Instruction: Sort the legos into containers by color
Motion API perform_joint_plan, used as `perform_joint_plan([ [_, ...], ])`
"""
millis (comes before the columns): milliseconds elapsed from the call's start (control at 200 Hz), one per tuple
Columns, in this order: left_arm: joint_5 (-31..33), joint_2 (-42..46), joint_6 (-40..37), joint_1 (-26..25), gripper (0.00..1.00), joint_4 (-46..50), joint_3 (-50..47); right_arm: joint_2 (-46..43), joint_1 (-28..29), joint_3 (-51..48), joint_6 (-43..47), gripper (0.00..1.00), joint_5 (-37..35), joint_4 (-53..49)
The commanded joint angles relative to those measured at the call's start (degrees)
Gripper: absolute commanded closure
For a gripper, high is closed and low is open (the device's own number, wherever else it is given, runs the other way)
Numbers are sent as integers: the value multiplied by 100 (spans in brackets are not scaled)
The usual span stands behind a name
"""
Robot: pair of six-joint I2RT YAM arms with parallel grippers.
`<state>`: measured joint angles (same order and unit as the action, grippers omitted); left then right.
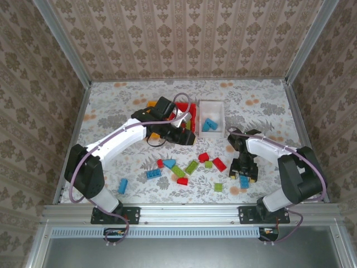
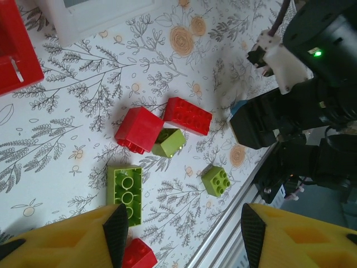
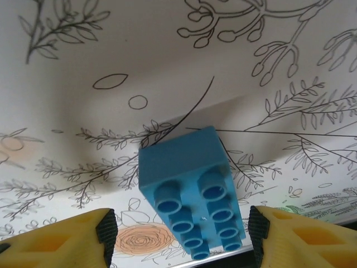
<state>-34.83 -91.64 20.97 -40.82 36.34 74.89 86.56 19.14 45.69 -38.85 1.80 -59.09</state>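
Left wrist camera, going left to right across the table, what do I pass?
red bin → long green brick → tilted green brick → four-stud green brick → right arm

Top external: fixed high behind the arm bases, looking down on the whole table (image 1: 111,106) from far off. Left wrist: mid height, angled down across the central red brick (image 2: 187,115) toward the right arm (image 2: 312,111), both also in the top view. Right wrist: very close to the surface, facing a blue brick (image 3: 192,190) that the top view also shows.
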Motion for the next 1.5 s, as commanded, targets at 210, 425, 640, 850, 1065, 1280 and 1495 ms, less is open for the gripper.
perform_joint_plan([
  [210, -154, 209, 19, -10, 43, -204, 109, 344, -115, 117, 27, 54, 343, 398],
  [425, 343, 507, 198, -10, 43, -335, -8, -36, -107, 558, 37, 75, 55, 579],
  [640, 1319, 1020, 570, 52, 42, -531, -99, -107, 134, 1919, 428, 76, -417, 1053],
  [850, 1945, 1095, 604, 131, 42, -323, 58, 1522, 91, 3942, 850, 76, -720, 1253],
  [1065, 2302, 1284, 683, 216, 41, -115, -40, 3368, 43, 6157, 1270, 74, -1330, 485],
  [1280, 2767, 1686, 985, 363, 40, 354, -500, 4134, 45, 7015, 1393, 59, -1431, 280],
  [1495, 2998, 2085, 1401, 840, 39, 973, -1136, 4139, 91, 7075, 1425, 42, -1317, 312],
])
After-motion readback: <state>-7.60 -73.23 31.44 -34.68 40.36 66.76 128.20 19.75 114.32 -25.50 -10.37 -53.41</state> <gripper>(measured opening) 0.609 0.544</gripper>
